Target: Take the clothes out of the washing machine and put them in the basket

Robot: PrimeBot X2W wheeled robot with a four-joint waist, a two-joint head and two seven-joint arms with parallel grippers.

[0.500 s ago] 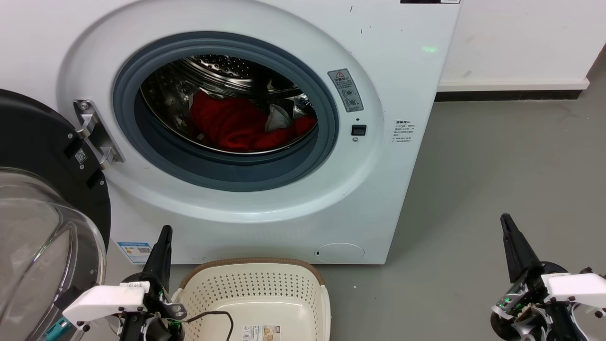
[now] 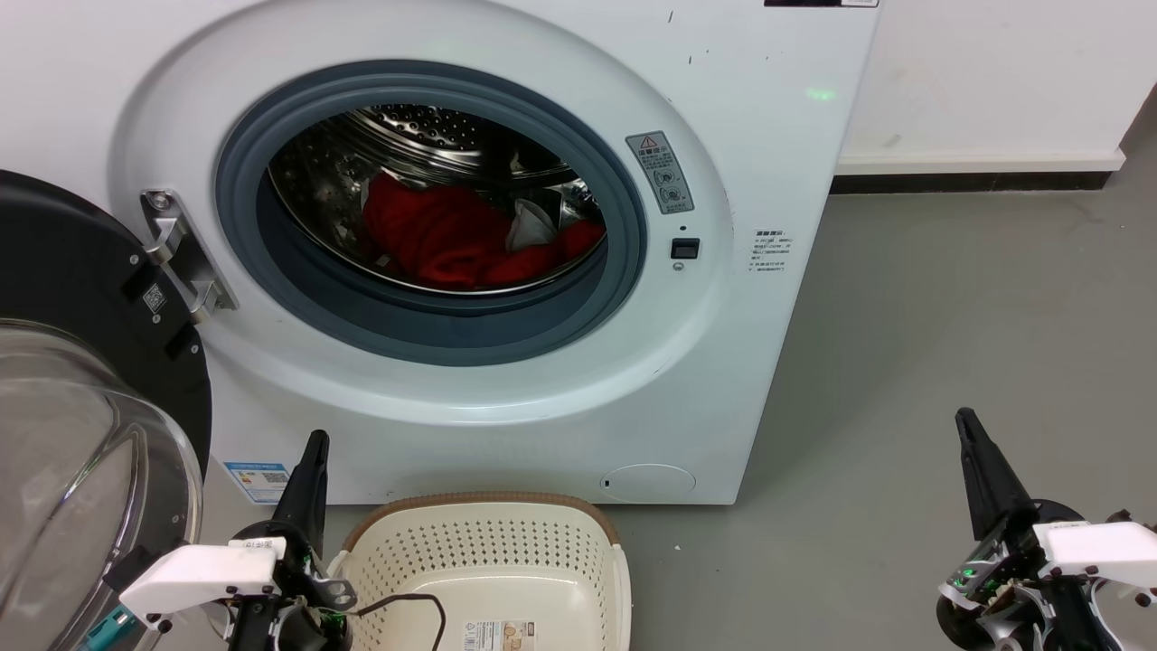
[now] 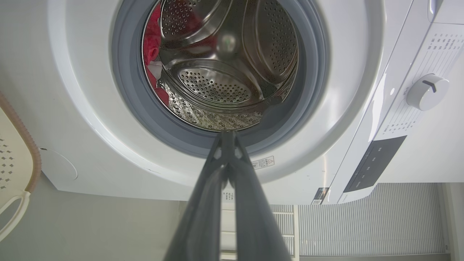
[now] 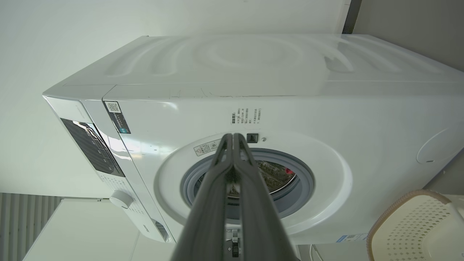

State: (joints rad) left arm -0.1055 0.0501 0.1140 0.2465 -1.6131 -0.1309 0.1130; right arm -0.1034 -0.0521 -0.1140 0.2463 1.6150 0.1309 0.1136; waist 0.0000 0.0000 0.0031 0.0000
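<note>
Nothing unloaded yet: I see red clothes [image 2: 452, 237] in washing machine [image 2: 768, 136], basket [image 2: 488, 498] empty; left gripper [image 2: 315, 445] and right gripper [image 2: 965, 421] fingers together, holding nothing.

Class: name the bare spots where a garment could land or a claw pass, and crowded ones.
Free: inside the cream perforated basket; grey floor between the white front-loading washing machine and the right claw; drum mouth above the red clothes. Crowded: left, by the open black-framed glass door.

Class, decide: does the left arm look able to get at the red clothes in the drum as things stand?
Probably yes: the door stands open, nothing blocks the porthole, and the clothes lie in plain sight; the left gripper must open first.
</note>
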